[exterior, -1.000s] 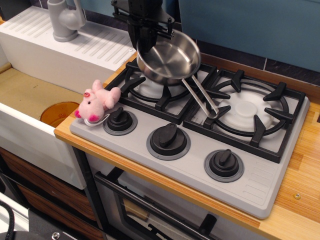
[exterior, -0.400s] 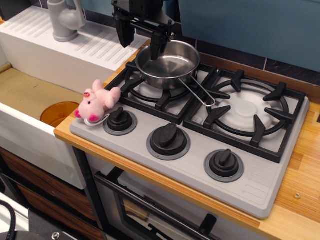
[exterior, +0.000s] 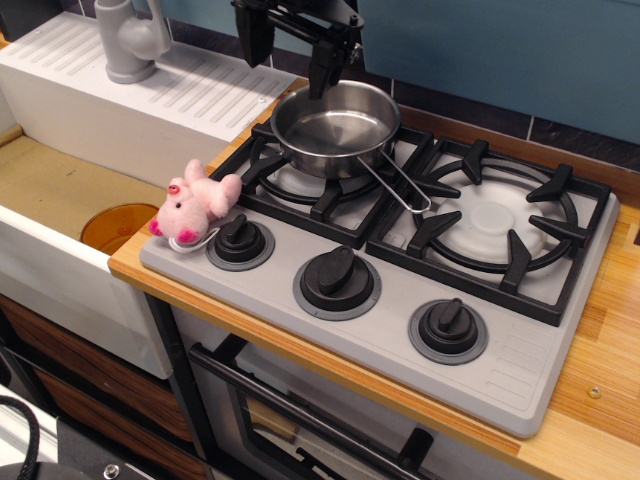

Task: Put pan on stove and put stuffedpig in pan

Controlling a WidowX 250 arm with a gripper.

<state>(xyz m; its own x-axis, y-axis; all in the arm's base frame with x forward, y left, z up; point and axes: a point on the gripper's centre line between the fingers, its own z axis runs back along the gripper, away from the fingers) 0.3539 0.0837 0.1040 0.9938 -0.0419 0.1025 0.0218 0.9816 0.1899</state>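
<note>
Pan point(exterior: 335, 128) sitting upright on the left burner grate of the stove point(exterior: 520, 350), wire-loop handle pointing toward the middle of the cooktop and resting over the grate bars between the two burners. Inside of pan shiny, nothing in it. Gripper point(exterior: 292, 45) above the pan's far rim, near top edge of view, both black fingers spread apart with clear gap between them, holding nothing, not touching the pan. One finger point(exterior: 322, 68) hanging just over the back rim, the other off to the left over the wall side. Stuffedpig point(exterior: 195, 205) lying on its side at the front-left corner of the stove top, just beside the leftmost knob point(exterior: 240, 240), partly overhanging the wooden counter edge point(exterior: 300, 350). Pink snout and feet visible, small white loop under it. Well apart from the pan. Right burner point(exterior: 495, 220) bare, white cap showing. Middle knob point(exterior: 336, 278) and right knob point(exterior: 447, 327) along the front strip. White sink unit point(exterior: 70, 160) to the left with grey faucet point(exterior: 130, 40) and orange disc point(exterior: 115, 225) in the basin. Oven door handle point(exterior: 300, 420) below the counter.
</note>
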